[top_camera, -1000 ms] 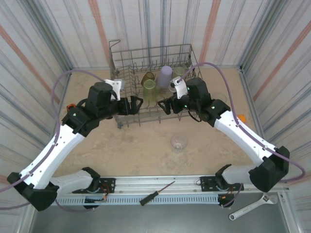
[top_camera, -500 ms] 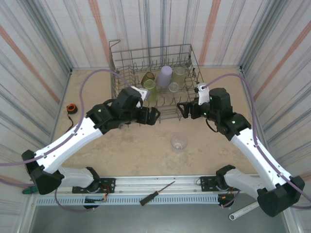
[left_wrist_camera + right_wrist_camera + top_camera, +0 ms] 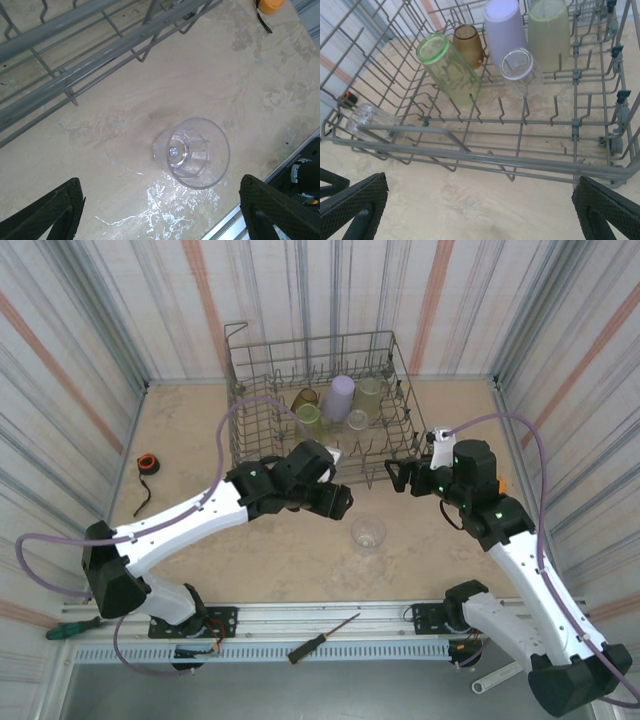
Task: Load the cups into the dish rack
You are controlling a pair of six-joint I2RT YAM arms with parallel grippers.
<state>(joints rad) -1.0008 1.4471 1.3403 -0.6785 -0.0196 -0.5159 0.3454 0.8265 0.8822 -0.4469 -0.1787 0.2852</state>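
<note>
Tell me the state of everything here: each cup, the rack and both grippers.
Table cup: upright, outside rack, ungripped.
Green cup: in rack, leaning on tines.
Amber cup: in rack.
Lilac cup: in rack, inverted.
Olive cup: in rack, standing.
Clear cup: in rack, tilted.
Corner cup: on its side at rack's end.
Rack: partly loaded.
Left gripper: open, empty.
Right gripper: open, empty.

The left arm [image 3: 180, 525] folds at an elbow low on the left, and its forearm stretches rightward across the middle. The left gripper [image 3: 335, 502] points right and tilts down, jaws spread wide; in the left wrist view its dark fingers [image 3: 50, 212] sit at the bottom corners. The right arm [image 3: 520, 550] bends at a low right elbow and reaches up-left. The right gripper [image 3: 395, 477] faces left, jaws also wide apart, near the left gripper but not touching it.
</note>
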